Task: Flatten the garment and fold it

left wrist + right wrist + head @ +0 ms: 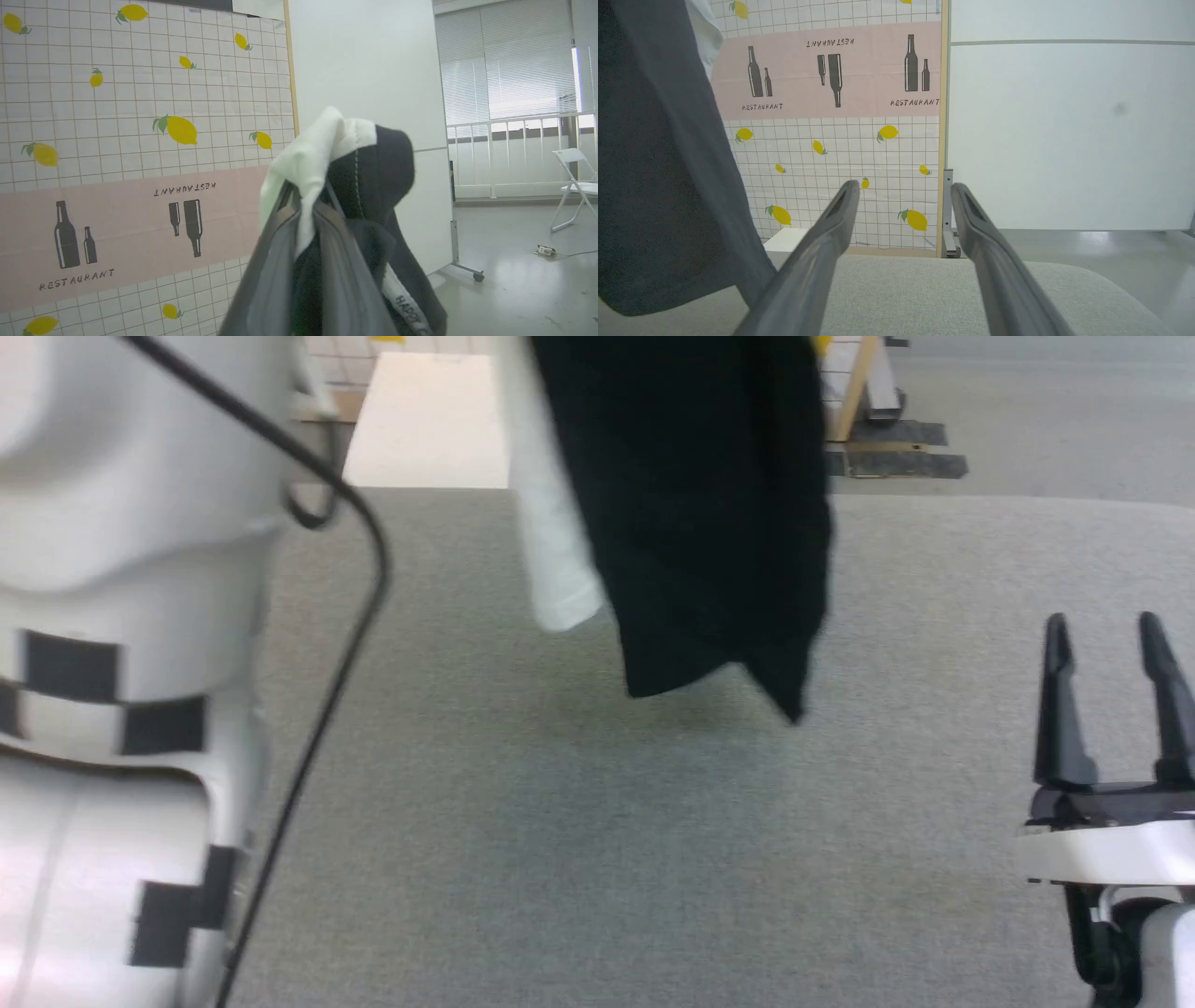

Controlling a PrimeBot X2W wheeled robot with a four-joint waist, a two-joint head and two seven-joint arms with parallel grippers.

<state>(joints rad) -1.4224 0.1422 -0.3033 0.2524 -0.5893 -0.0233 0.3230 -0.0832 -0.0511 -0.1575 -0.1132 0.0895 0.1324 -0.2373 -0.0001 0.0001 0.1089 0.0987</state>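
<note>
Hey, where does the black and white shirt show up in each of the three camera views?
Head view: the shirt hangs at top centre, above the grey table.
Left wrist view: shirt at centre, bunched, pinched in the left gripper.
Right wrist view: shirt as dark cloth down the left side.
Shared landmark: the lemon-tile wall, behind it in both wrist views.

Ahead of us stands a white-tiled backdrop [140,116] printed with yellow lemons, crossed by a pink band [131,233] of dark bottles and the word RESTAURANT. Beside it we see a plain white partition [364,70] on a castor [477,276]. Farther off, daylight glows through lowered blinds [509,60] above a white railing [514,119], and a white folding chair [574,186] stands on the glossy grey floor [514,289].
</note>
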